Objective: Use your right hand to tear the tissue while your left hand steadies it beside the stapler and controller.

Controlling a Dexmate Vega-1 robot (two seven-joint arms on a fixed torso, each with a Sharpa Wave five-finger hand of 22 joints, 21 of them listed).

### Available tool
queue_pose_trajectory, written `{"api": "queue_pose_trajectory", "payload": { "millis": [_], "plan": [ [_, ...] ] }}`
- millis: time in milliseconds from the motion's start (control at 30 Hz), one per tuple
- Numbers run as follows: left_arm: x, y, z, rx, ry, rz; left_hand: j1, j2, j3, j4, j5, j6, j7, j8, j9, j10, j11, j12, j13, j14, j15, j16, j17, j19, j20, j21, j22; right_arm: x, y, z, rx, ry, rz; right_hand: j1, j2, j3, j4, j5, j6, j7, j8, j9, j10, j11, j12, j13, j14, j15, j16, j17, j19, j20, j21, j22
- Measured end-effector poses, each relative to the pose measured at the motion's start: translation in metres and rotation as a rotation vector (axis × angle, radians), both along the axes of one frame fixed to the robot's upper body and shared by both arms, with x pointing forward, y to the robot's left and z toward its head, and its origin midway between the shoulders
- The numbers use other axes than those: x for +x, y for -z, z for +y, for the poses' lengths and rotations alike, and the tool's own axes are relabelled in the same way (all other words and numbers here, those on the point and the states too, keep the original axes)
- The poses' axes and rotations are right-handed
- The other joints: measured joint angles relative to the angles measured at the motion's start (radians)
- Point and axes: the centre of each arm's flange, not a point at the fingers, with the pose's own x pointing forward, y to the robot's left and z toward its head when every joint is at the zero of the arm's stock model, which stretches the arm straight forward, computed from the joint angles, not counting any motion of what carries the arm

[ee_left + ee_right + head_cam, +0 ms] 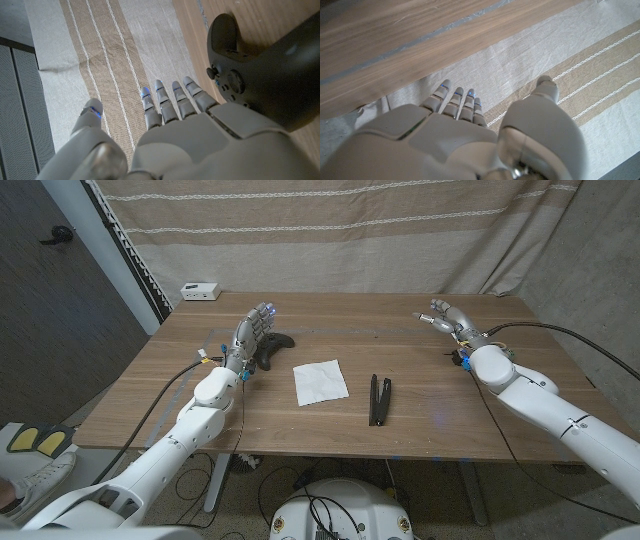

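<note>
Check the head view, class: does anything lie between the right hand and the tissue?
Nothing blocks it. The right hand is open at the table's far right, the tissue lies flat mid-table, and the stapler sits nearer the front edge, beside that path.

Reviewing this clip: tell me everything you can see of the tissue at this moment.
The tissue is a white, roughly square sheet that looks thin and soft, with faint creases. It lies flat and whole on the wooden table, near the middle, turned slightly askew. The black controller sits apart on its left, the black stapler apart on its right. Nothing touches it: the left hand is raised by the controller, the right hand is far off.
</note>
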Motion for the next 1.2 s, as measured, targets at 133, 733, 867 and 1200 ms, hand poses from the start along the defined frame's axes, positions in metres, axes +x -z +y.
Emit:
{"api": "queue_pose_trajectory", "payload": {
  "millis": [133,733,867,1200],
  "plan": [
    [0.0,0.0,0.0,-0.001,0.0,0.003,0.005,0.005,0.0,0.0,0.0,0.0,0.0,0.0,0.0,0.0,0.0,0.0,0.0,0.0,0.0,0.0,0.0,0.0,0.0,0.0,0.0,-0.003,-0.004,-0.002,-0.033,0.024,0.004,0.005,0.005,0.0,0.0,0.0,-0.004,0.004,-0.005,0.0,0.006,-0.006,0.0,0.0,0.0,0.0,0.0,0.0,0.0,0.0,0.0,0.0],
    [0.0,-0.001,0.002,-0.001,-0.003,0.007,0.005,0.005,0.0,0.0,0.0,0.0,0.0,0.0,0.0,-0.003,0.003,0.0,0.0,-0.005,0.005,0.0,0.0,0.0,0.0,0.0,0.0,-0.008,-0.011,-0.011,-0.126,0.095,0.034,0.031,0.013,0.004,-0.004,0.011,0.026,-0.015,0.01,0.005,0.054,-0.031,0.021,0.004,0.008,0.0,0.004,0.0,-0.002,-0.013,0.0,0.002],
    [0.001,-0.001,0.001,-0.001,-0.003,0.007,0.005,0.005,0.0,0.0,0.0,0.011,0.0,0.0,0.0,0.016,-0.005,0.005,0.0,-0.005,0.005,0.0,0.0,0.0,0.0,0.0,0.0,-0.009,-0.011,-0.012,-0.148,0.113,0.044,0.037,0.019,0.004,-0.004,0.015,0.045,-0.026,0.011,0.005,0.067,-0.034,0.025,0.007,0.018,0.0,0.005,0.0,-0.002,-0.013,0.0,0.002],
    [0.001,-0.001,0.0,0.004,-0.003,0.001,0.008,0.008,0.0,0.0,0.0,0.016,-0.005,0.0,0.0,0.016,-0.005,0.005,0.0,-0.005,0.005,0.0,0.0,0.0,0.0,0.0,0.0,-0.012,-0.01,-0.016,-0.2,0.148,0.07,0.046,0.02,0.004,-0.004,0.019,0.061,-0.032,0.019,0.008,0.067,-0.034,0.025,0.007,0.037,-0.003,0.013,0.003,0.004,-0.007,0.0,0.002]
  ]
}}
